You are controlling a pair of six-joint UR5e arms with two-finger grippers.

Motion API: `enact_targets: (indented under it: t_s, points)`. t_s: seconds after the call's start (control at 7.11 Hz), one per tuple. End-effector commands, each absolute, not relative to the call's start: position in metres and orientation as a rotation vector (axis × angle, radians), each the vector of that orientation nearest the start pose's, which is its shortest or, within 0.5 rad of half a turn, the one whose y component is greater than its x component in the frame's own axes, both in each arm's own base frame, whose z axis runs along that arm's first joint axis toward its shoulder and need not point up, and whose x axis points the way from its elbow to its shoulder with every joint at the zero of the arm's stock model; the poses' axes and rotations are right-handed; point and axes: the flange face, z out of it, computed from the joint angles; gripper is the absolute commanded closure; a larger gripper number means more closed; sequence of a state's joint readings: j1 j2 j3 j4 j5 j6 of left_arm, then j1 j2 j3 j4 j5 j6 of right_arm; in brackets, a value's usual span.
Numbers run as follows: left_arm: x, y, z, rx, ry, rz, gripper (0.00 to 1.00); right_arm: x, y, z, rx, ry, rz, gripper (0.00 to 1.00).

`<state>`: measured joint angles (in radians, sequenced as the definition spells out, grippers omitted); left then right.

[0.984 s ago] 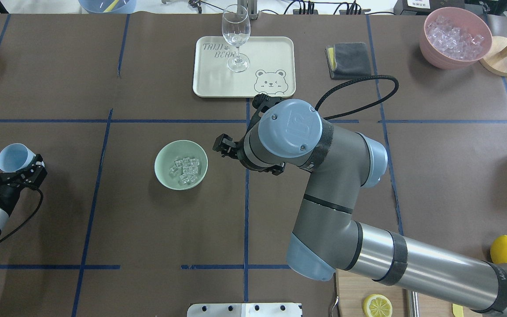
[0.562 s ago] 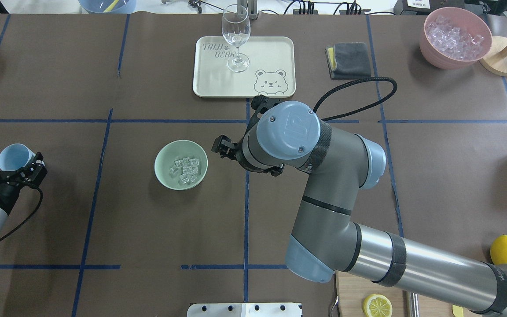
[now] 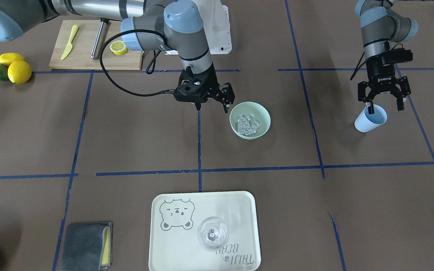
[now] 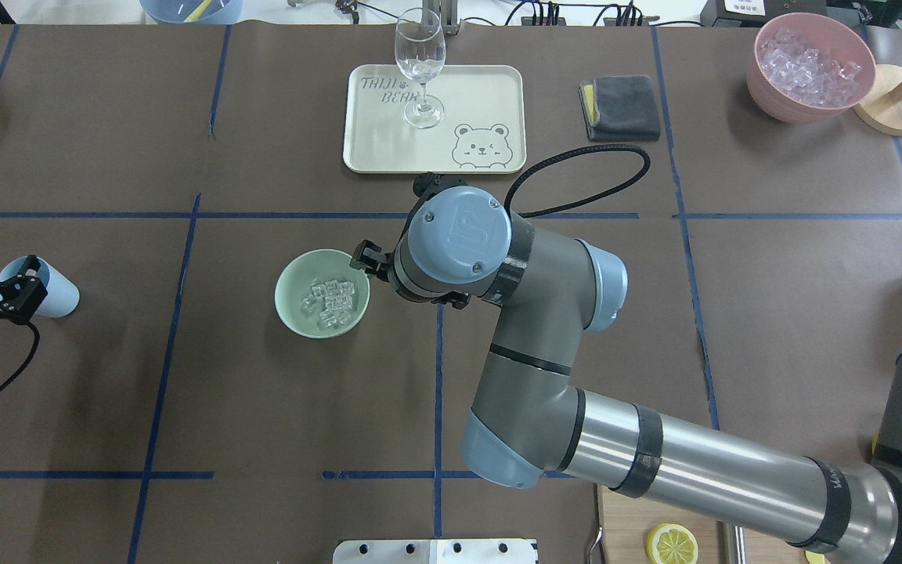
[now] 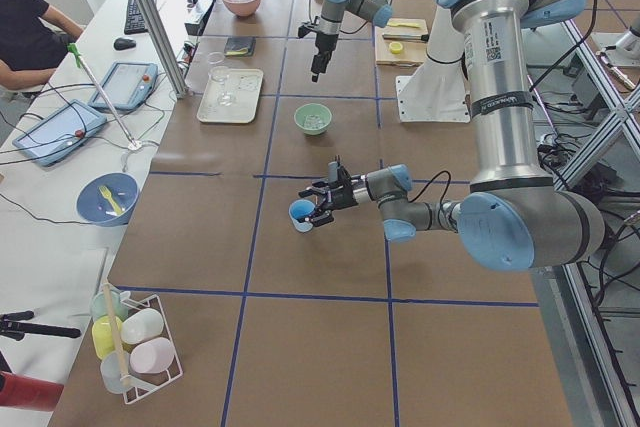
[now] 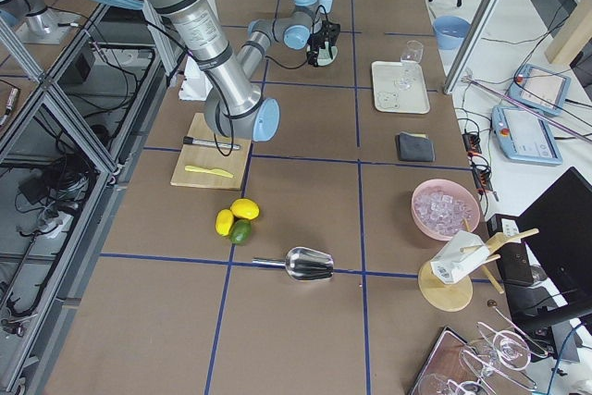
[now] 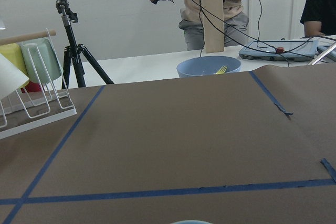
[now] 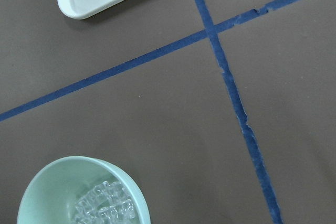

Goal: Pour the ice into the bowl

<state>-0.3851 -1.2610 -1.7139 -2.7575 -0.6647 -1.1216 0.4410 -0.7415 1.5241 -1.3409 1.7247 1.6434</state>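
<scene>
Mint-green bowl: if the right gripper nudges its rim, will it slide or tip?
Probably slides: the bowl looks wide, low and smooth on flat brown paper. The ice heaped in the bottom likely steadies it, though the cubes may rattle.

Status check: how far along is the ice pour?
Done: the ice lies in the bowl. In hand: nothing. The left gripper looks open over the light blue cup, and the right gripper is open beside the bowl. Left: lowering the right gripper to the bowl and gripping it.
</scene>
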Motion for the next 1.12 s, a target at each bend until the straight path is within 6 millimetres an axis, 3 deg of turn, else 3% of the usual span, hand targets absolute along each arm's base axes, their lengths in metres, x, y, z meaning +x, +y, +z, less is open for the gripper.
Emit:
enact_targets:
  t_s: [0.0,0.14,0.42,0.56,0.84,0.98]
  points:
    - [0.229,-0.35,0.547,1.161,0.507,-0.373,0.0,-0.64,-0.419,0.129,0.038,-1.01,0.379,0.0]
    - [0.216,-0.359,0.537,1.163,0.496,-0.35,0.0,-0.652,-0.421,0.125,0.035,-0.998,0.377,0.0]
    - [0.187,-0.378,0.519,1.153,0.483,-0.271,0.0,-0.681,-0.418,0.143,0.064,-0.982,0.38,0.0]
    - [0.175,-0.385,0.518,1.131,0.475,-0.217,0.0,-0.686,-0.411,0.144,0.058,-0.979,0.37,0.05]
    - [0.168,-0.395,0.524,1.048,0.494,-0.145,0.0,-0.69,-0.406,0.146,0.053,-0.978,0.365,0.52]
    - [0.153,-0.402,0.525,1.054,0.441,-0.083,0.0,-0.689,-0.406,0.145,0.057,-0.979,0.358,0.89]
